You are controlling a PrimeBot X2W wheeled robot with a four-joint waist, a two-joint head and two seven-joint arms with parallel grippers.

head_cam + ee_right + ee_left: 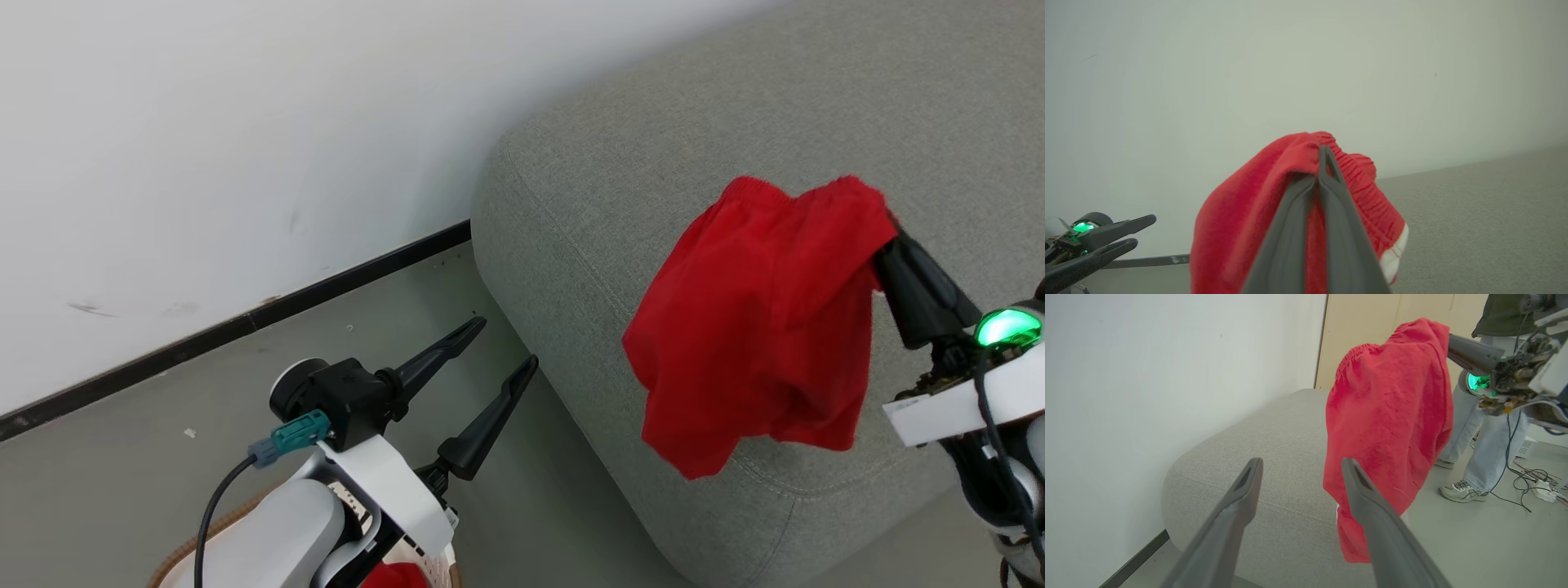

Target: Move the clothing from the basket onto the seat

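Right gripper [896,245]: jaws closed on the gathered edge of the red garment [751,318], which hangs below them over the grey seat [620,163] corner. Left gripper [504,343]: jaws spread, empty, beside the seat.

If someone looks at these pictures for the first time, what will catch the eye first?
The bright red garment stands out at once: it hangs in the air by the rounded corner of the grey seat, pinched at its top edge by the shut right end effector. Next comes the left end effector, open and empty, low at the left above the floor beside the seat.
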